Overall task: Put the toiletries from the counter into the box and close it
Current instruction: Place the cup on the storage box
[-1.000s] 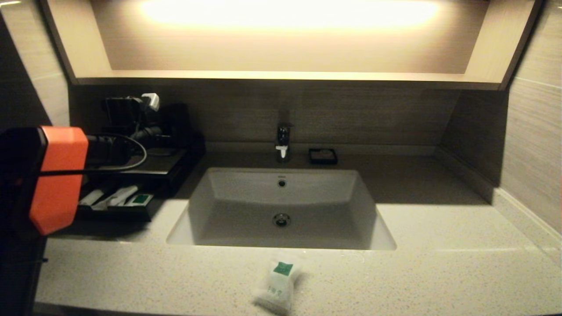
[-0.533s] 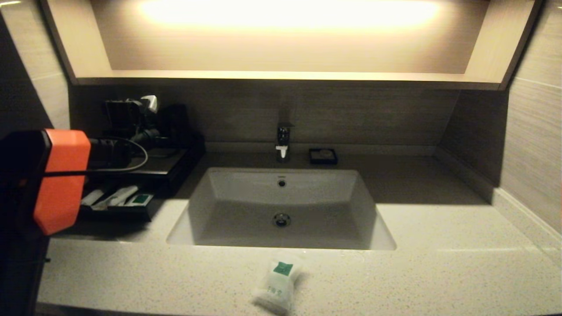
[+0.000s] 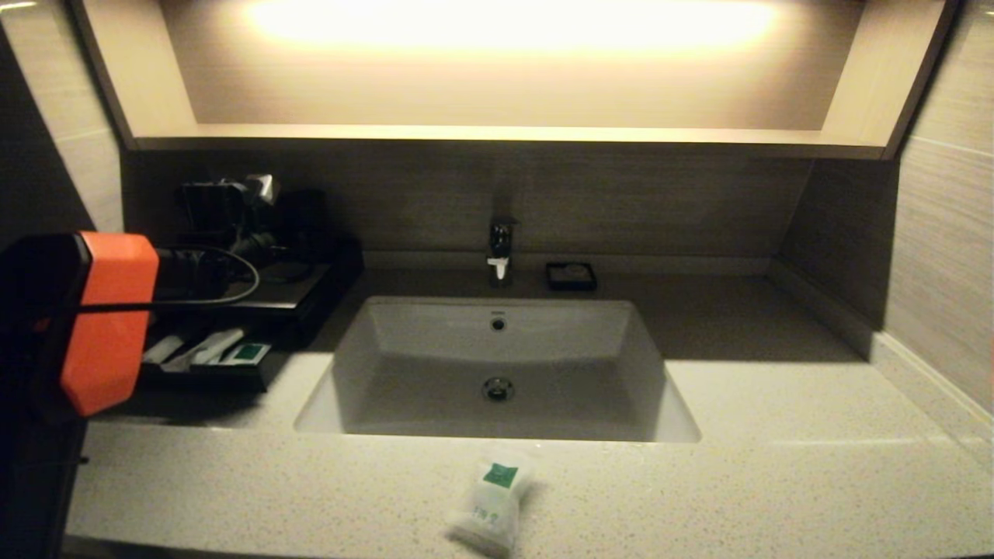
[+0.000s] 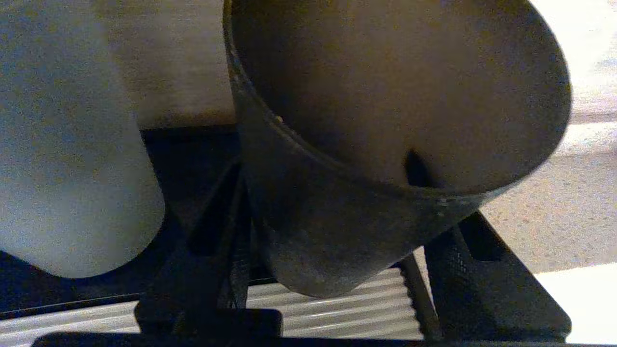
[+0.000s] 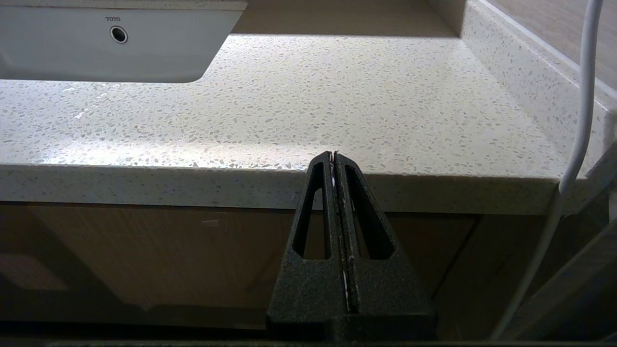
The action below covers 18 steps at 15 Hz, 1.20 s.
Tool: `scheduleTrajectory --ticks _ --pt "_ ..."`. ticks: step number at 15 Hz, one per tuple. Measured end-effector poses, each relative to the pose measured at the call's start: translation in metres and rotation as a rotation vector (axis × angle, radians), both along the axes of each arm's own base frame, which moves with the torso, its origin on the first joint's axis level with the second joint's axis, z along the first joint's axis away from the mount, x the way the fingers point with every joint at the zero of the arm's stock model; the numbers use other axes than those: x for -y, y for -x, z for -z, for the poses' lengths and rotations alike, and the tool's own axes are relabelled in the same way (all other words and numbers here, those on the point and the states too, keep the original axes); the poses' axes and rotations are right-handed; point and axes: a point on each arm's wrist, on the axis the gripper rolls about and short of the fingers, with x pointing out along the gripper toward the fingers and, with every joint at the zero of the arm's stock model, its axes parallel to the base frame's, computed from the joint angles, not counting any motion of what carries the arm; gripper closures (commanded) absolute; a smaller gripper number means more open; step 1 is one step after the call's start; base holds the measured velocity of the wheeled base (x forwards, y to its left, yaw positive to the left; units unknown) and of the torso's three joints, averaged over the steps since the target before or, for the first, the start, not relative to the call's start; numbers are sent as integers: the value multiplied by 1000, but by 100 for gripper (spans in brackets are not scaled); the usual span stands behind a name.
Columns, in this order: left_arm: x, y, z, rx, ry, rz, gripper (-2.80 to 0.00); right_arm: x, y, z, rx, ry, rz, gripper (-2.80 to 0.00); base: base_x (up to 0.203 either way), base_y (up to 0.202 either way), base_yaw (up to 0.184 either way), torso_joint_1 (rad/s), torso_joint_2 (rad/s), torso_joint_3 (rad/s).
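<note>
Inventory, taken from my station, all placed against the sunken white basin (image 3: 497,365).

Left gripper (image 4: 337,270): over the black box (image 3: 256,310) to the basin's left, closed around a dark, matte, tapered tumbler (image 4: 385,144) (a frosted pale cup (image 4: 72,144) stands beside it).

Box drawer (image 3: 206,365): pulled out, holding a long stick-shaped packet (image 3: 210,347) and a flat green-labelled packet (image 3: 250,353).

White pouch (image 3: 488,505): soft, pillow-like, green label, on the speckled stone desk (image 3: 776,481) just in front of the basin.

Right gripper (image 5: 333,164): parked above the desk edge, closed on nothing.

Step in hand, as I judge it: shifting the tumbler. Next I must set it down upright, fetch the pouch, then shut the drawer.
</note>
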Motion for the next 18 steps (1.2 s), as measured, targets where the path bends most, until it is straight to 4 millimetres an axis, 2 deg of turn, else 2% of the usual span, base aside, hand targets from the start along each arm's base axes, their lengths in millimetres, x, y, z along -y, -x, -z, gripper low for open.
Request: scheduleTrajectory --ticks 18 --pt "-9 -3 7 21 -2 -14 0 0 0 0 0 0 0 0 0 0 0 0 0 0"
